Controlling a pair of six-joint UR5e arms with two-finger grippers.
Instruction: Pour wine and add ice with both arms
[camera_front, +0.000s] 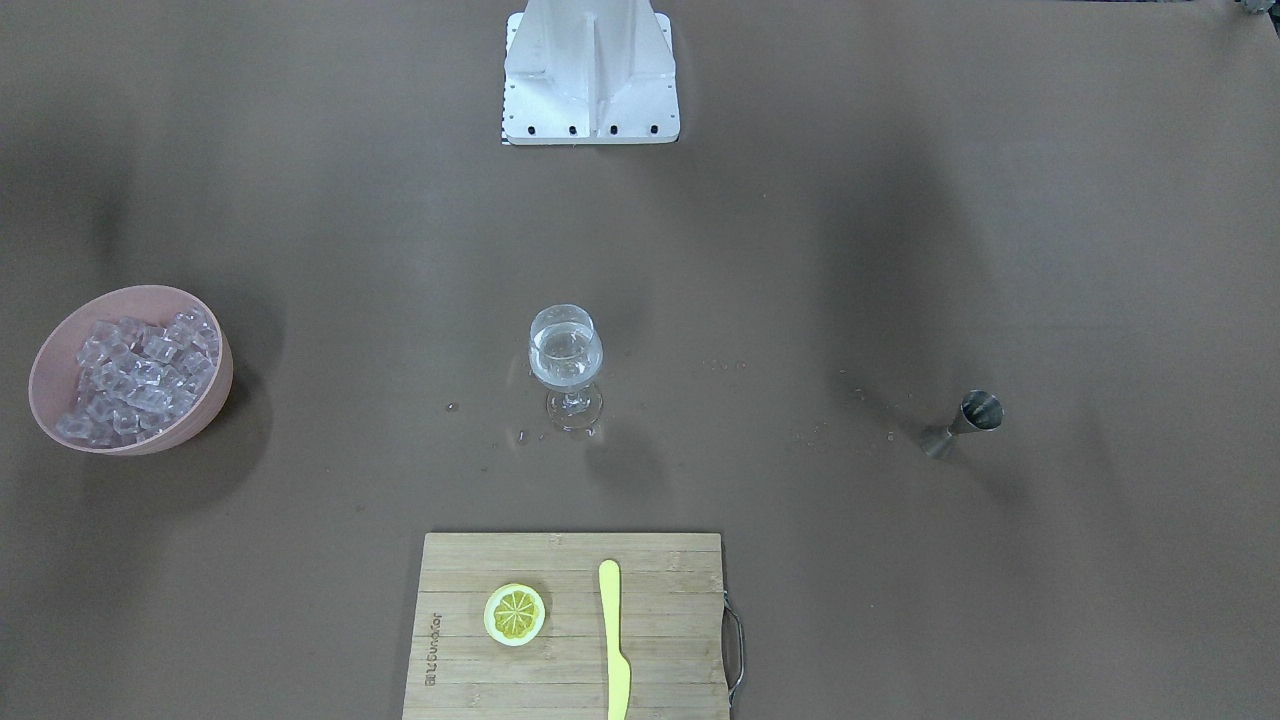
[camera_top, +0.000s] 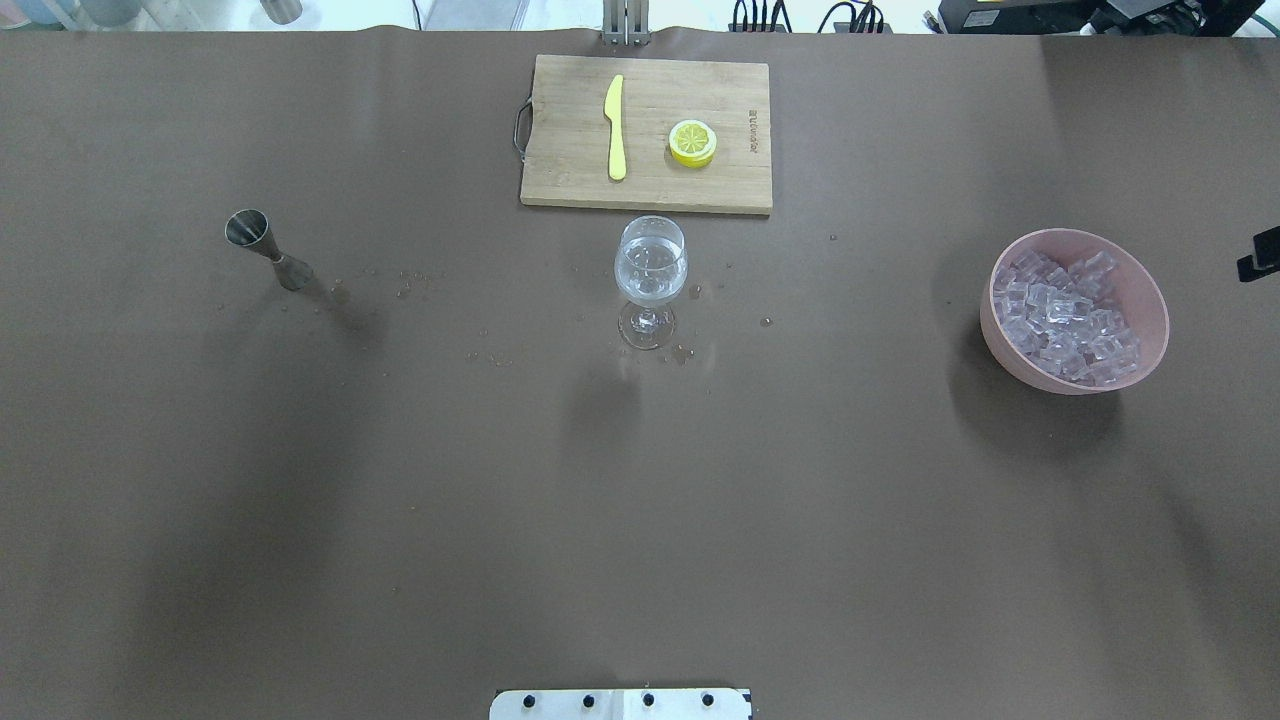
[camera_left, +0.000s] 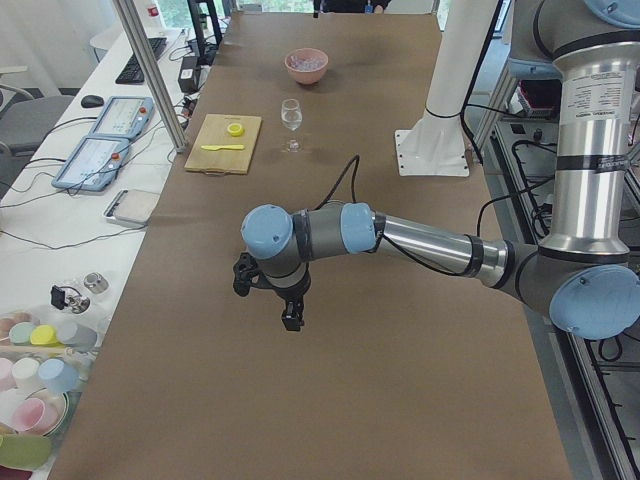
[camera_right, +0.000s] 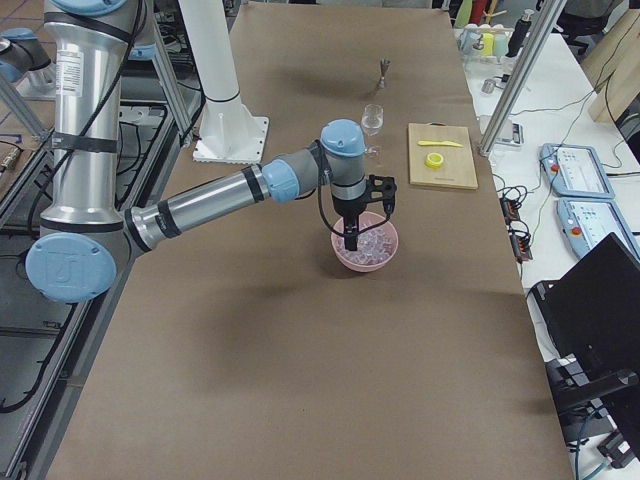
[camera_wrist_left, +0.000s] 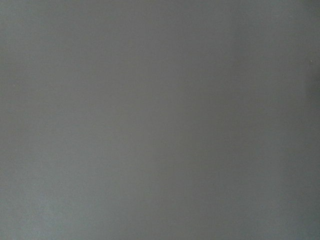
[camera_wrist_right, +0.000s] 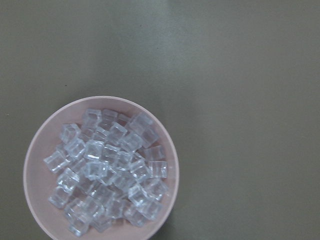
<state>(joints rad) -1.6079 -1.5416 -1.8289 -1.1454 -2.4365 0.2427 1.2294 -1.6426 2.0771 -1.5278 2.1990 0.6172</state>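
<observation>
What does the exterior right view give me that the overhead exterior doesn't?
Only exterior right: the right arm and its gripper, which appears to hang over the bowl of ice; I cannot tell whether it is open or shut. Only overhead: droplets scattered around the glass. Both: the glass, jigger, board with lemon and knife, and the bowl of ice.
</observation>
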